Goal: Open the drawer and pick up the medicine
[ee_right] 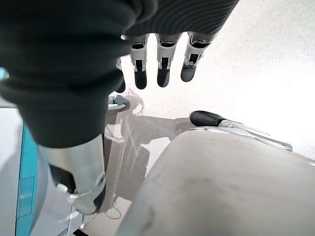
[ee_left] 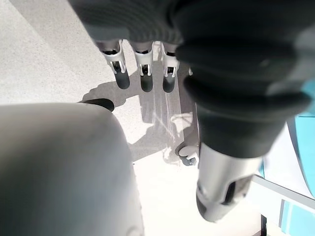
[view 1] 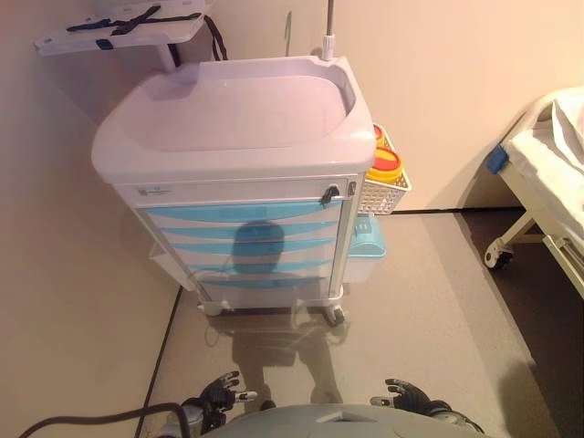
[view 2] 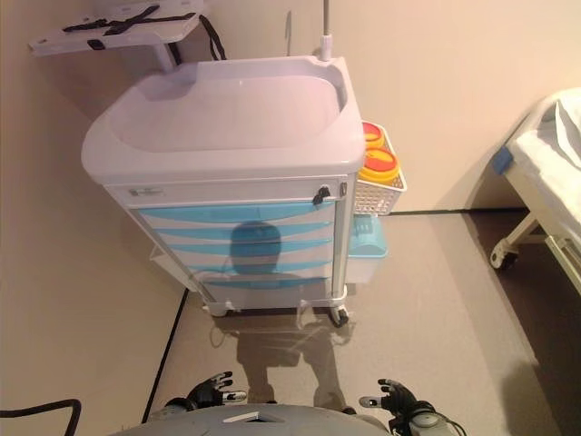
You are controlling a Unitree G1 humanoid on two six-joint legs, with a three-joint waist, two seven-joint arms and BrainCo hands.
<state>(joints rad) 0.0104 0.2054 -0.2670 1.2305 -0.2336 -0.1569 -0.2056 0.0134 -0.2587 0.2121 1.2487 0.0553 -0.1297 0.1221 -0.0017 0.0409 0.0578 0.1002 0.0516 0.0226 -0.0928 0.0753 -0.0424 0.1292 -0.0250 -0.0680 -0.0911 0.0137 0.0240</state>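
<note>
Basket (view 1: 388,193) with yellow-lidded containers (view 1: 384,164) inside

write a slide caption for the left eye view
White medical cart with closed light-blue drawers stands ahead; both robot hands, left and right, hang low, holding nothing.
</note>
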